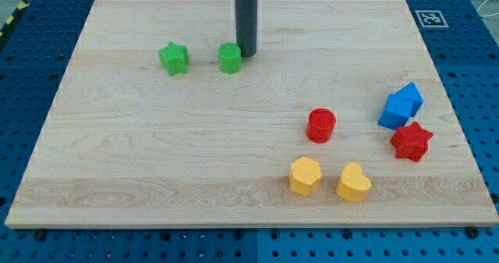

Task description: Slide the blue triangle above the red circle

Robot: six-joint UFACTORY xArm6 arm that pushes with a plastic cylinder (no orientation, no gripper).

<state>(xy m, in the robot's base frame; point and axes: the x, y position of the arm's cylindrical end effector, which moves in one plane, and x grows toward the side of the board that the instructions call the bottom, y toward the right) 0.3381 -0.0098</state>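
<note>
1. Pincer: none fitted on this arm, so no open/closed state to log. Rod only; my tip (pixel 248 55) sits on the board near the view's top, centre-left.
2. Camera view, tip vs blocks: tip is just beside the green cylinder-ish block (pixel 230 58), on its right side as seen; can't tell if touching or a hair apart. Rod runs straight up and out of frame at the top.
3. Green star (pixel 174 58) lies left of the green block, apart from it, approx same row.
4. Task item: blue triangle (pixel 401 105) is far from the tip, at the view's right edge area of the board, mid-height. Shape reads as a chunky blue wedge; exact outline hard to make out.
5. Red circle (pixel 321 126) sits left of the blue triangle and slightly lower in view, w/ a clear gap between them.
6. Red star (pixel 411 141) is directly below the blue triangle in view, touching or nearly so; can't resolve which.
7. Yellow hexagon-ish block (pixel 305 175) lies below the red circle; yellow heart (pixel 354 183) just to its right, small gap.
8. Wooden board (pixel 156 154) rests on a blue perforated table (pixel 23 68). Black/white marker tag (pixel 429 18) at the board's top-right corner.
</note>
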